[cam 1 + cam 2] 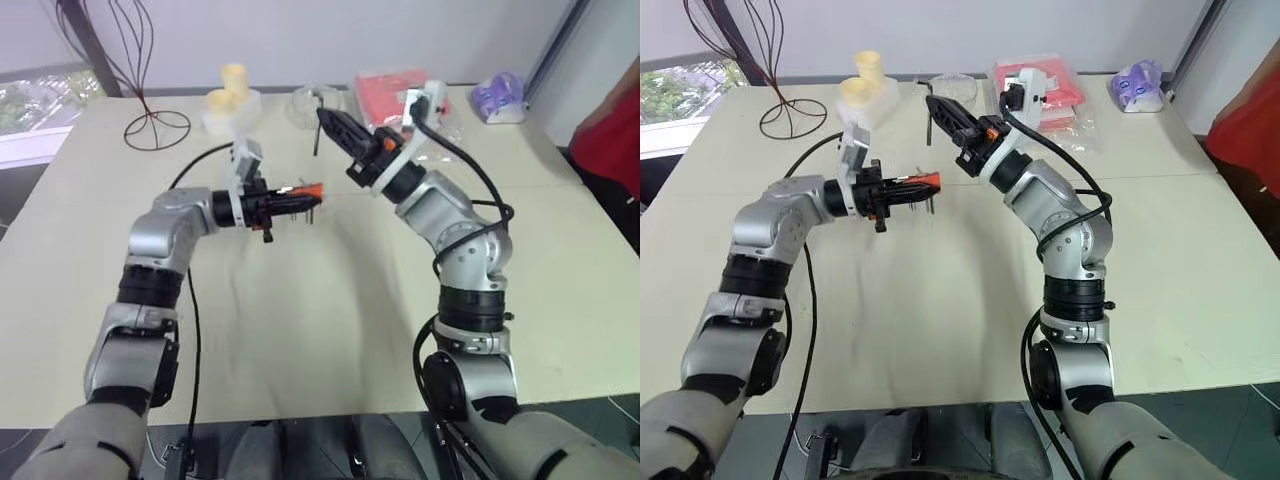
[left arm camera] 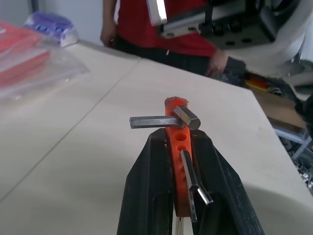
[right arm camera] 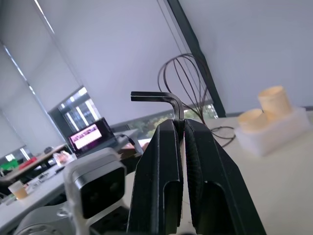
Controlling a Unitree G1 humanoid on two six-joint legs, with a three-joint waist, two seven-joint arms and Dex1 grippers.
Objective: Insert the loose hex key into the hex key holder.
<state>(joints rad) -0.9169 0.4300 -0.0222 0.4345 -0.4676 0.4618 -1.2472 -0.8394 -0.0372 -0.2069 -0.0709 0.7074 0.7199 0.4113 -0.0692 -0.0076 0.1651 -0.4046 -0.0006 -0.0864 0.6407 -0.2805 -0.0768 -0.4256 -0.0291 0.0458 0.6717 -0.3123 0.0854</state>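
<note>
The loose hex key [image 3: 168, 100] sits pinched between the closed fingers of the right gripper [image 1: 332, 123], its bent end poking out past the fingertips and its long shank running back down between the pads; in the left eye view the shank seems to hang below the fingers as a thin dark line, though that is hard to be sure of. The hex key holder [image 2: 177, 147] is clamped between the pressed-together fingers of the left gripper [image 1: 300, 195], held up over the table [image 1: 330, 320] with its orange length pointing toward the robot's right, a row of empty holes showing along its face and several short keys already seated. The right gripper hangs just beyond and above the holder's free end, near it but apart, pointing up and leftward. The insertion likely turns on bringing the key's straight shank square to the holed face, so the right wrist would need to turn before closing the gap
</note>
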